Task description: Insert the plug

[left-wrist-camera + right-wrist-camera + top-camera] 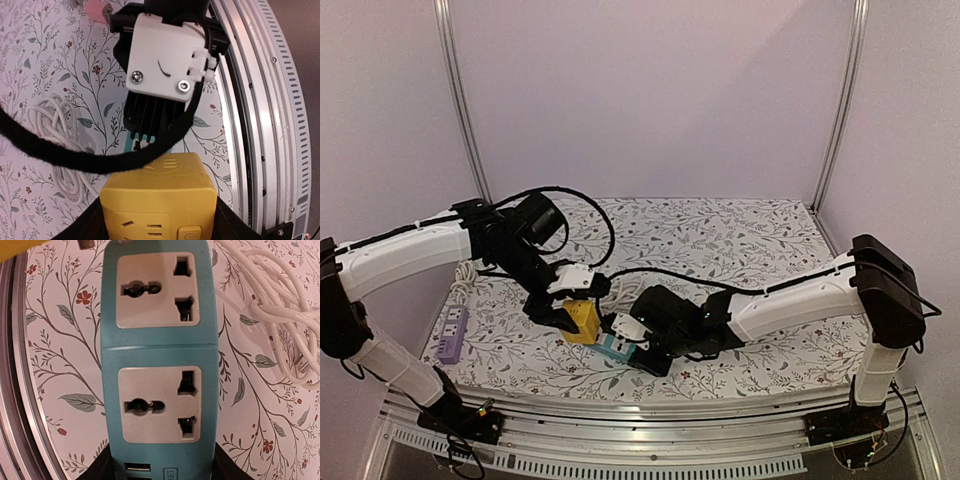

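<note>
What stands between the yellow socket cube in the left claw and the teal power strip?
A black cable sags across just ahead of the yellow socket cube held in the left claw, in front of the right arm's white wrist housing. The socket faces on the teal power strip are uncovered.

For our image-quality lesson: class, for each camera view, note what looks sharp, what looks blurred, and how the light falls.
Top external: soft even light, frame posts slant with perspective. Left wrist: black cable blurred, yellow adapter sharp. Right wrist: teal power strip crisp, warm tint.
</note>
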Robot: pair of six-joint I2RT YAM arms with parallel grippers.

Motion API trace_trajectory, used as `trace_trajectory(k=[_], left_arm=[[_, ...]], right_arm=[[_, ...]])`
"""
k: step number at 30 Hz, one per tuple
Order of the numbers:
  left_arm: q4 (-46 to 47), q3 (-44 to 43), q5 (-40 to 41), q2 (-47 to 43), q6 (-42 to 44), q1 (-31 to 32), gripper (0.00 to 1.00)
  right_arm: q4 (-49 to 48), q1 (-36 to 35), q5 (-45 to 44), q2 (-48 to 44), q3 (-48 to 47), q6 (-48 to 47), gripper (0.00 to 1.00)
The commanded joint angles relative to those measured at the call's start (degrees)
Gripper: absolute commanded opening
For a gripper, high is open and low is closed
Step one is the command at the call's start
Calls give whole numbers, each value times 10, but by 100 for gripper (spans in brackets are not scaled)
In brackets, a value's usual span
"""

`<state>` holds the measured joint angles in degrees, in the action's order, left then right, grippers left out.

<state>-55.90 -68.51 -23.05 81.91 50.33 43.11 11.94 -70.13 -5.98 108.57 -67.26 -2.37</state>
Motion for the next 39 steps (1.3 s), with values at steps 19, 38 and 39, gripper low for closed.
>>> trace_trajectory(k=[19,38,39], left_arm=[[101,36,-60,63,2,11,0],[116,24,1,111,44,31,0],[116,22,3,113,47,31,0]], right_arm=[[94,-4,-7,2,-39,35,75],[93,-4,-46,-94,38,149,78],[94,-4,-47,-96,38,153,78]])
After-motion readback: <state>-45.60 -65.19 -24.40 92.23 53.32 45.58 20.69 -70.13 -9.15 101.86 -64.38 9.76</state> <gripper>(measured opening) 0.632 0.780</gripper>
